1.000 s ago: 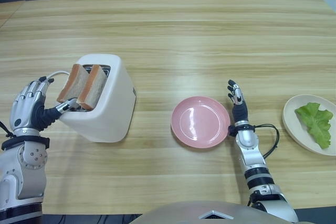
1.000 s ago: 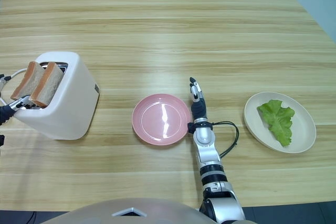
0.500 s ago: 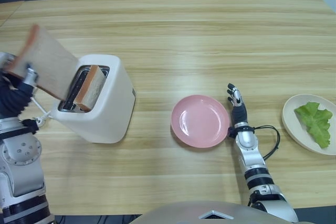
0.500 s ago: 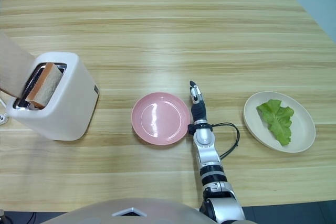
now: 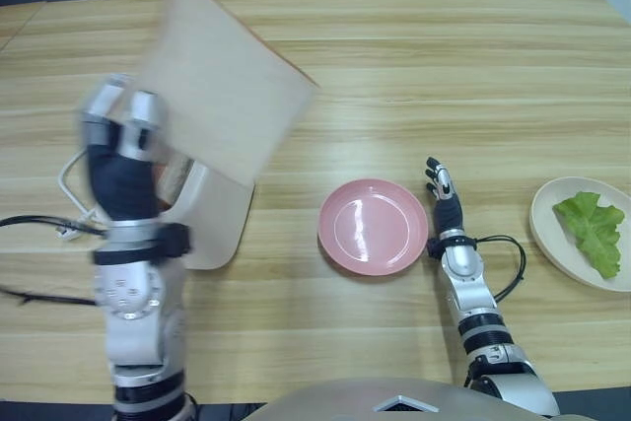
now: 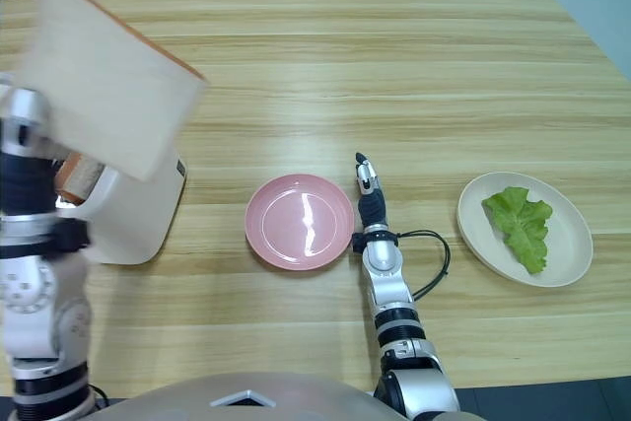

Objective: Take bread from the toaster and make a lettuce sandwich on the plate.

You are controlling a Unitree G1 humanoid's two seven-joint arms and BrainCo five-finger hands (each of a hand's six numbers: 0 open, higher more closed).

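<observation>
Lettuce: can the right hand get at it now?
Probably yes: the right hand lies open beside the pink plate, only bare table separates it from the lettuce, and nothing covers it.

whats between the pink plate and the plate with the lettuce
The right hand, beside the pink plate; then bare table up to the lettuce plate. Both views show it.

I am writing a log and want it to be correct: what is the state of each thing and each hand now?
Bread: raised, in the left hand.
Left hand: shut on the bread.
Toaster: one slice in its slot.
Pink plate: empty.
Beige plate: holds lettuce.
Right hand: open, holding nothing.
</observation>
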